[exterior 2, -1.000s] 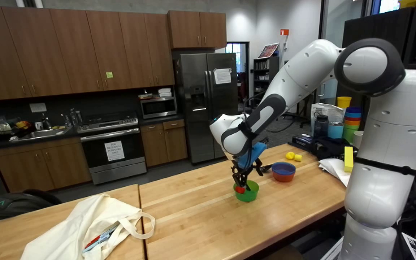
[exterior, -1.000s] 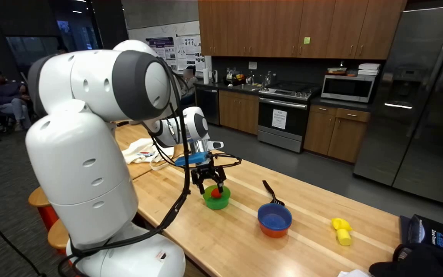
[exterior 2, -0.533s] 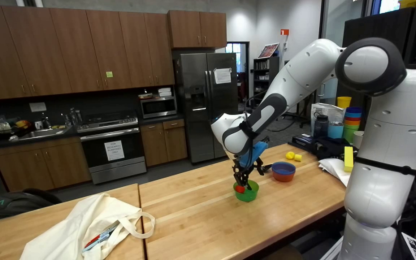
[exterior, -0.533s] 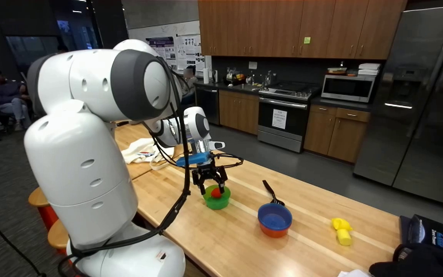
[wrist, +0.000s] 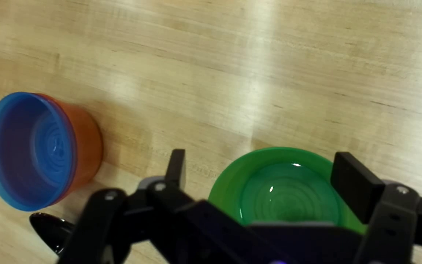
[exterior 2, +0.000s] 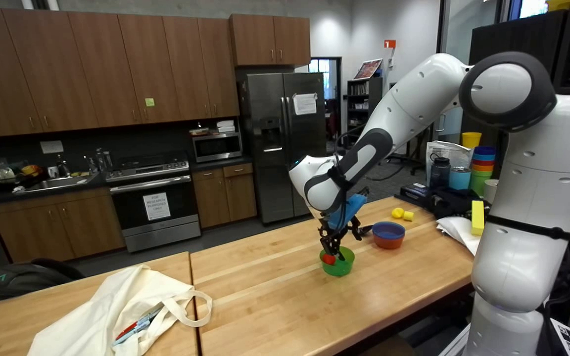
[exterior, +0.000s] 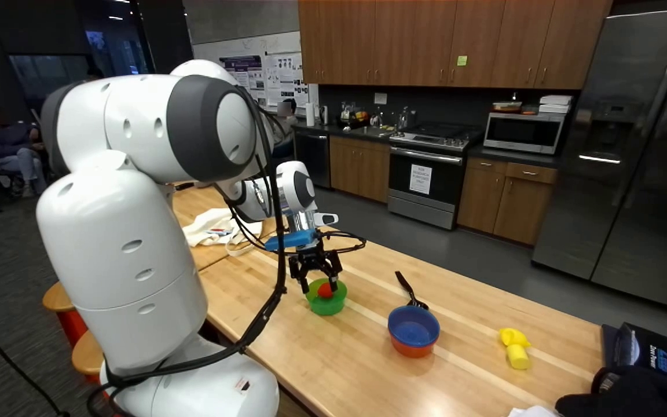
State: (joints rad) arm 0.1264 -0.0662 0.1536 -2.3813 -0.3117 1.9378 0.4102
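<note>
Hardly any change this past half-second — my gripper (wrist: 261, 169) is spread wide, empty, right over the green bowl (exterior: 326, 308), red ball (exterior: 325, 291) sitting inside — so I'd call progress flat.

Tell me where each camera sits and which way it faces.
In an exterior view: close beside the arm, facing across the table toward the stove; the arm fills picture left.
In an exterior view: nearer the tote bag, facing the fridge; the arm stands at picture right.
Wrist view: mounted on the arm, looking down on the green bowl; the tool shows below, jaws apart.
Both exterior views share arm, table, stove and fridge.
</note>
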